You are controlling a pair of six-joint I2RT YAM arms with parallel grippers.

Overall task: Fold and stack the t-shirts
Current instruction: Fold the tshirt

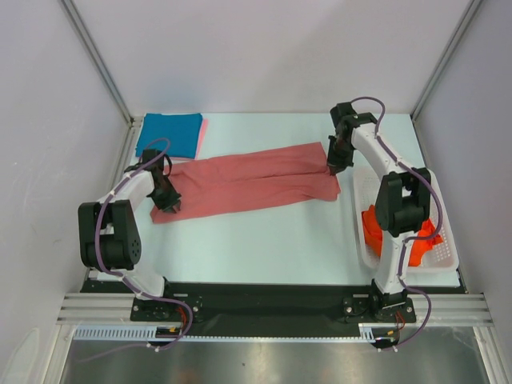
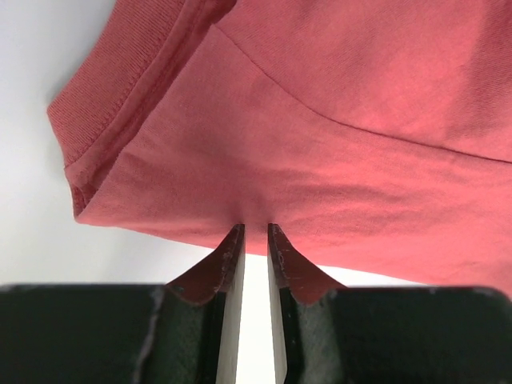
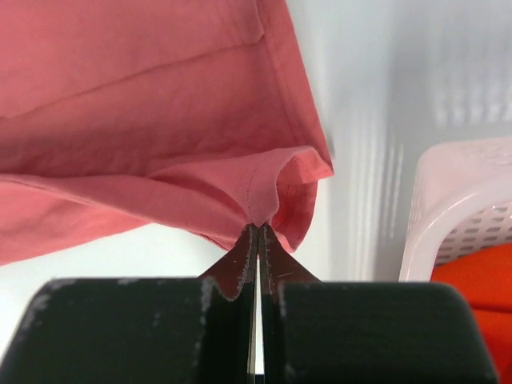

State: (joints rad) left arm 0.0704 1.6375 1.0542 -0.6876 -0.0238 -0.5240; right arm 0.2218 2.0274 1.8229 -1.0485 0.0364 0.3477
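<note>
A dusty salmon-red t-shirt (image 1: 256,180) lies stretched out as a long band across the middle of the table. My left gripper (image 1: 174,206) is at its left end, near the collar, its jaws nearly together just over the near edge of the cloth (image 2: 320,144); the gripper (image 2: 256,228) shows a thin gap. My right gripper (image 1: 332,170) is at the shirt's right end. In the right wrist view this gripper (image 3: 258,228) is shut on a bunched bit of the hem (image 3: 264,188), lifted slightly off the table.
A folded teal-blue t-shirt (image 1: 170,134) lies at the back left on a light pink one (image 1: 203,132). A white lattice basket (image 1: 360,232) with orange-red t-shirts (image 1: 384,228) stands at the right, close beside my right arm; its rim (image 3: 456,200) shows in the right wrist view.
</note>
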